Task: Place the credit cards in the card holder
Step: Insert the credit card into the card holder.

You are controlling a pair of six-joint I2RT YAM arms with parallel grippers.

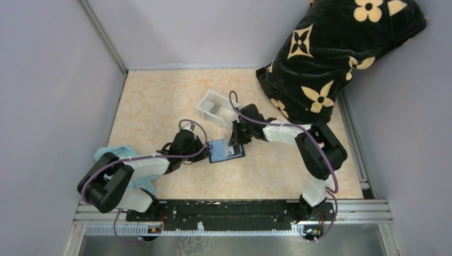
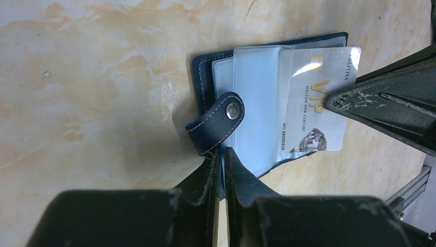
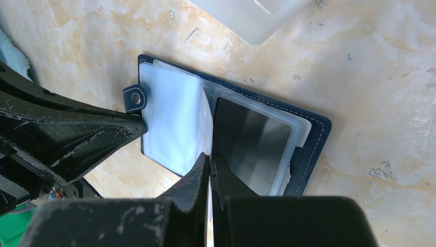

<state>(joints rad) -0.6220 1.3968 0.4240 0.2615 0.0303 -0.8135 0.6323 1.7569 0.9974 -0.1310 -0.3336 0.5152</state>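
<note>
Left fingers (image 2: pixel 198 182) pinch card holder's (image 2: pixel 203 77) edge; right fingers (image 2: pixel 380 98) meet credit card (image 2: pixel 308 92).

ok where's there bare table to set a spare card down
Bare tabletop far left, between wall and white tray, and near side, between card holder and base rail. Crowded at the holder, where left pincer and right pincer meet.

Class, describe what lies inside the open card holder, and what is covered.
Inside the card holder: clear plastic sleeves and a silver VIP card jutting out. Anything beneath the sleeves and card is hidden.
</note>
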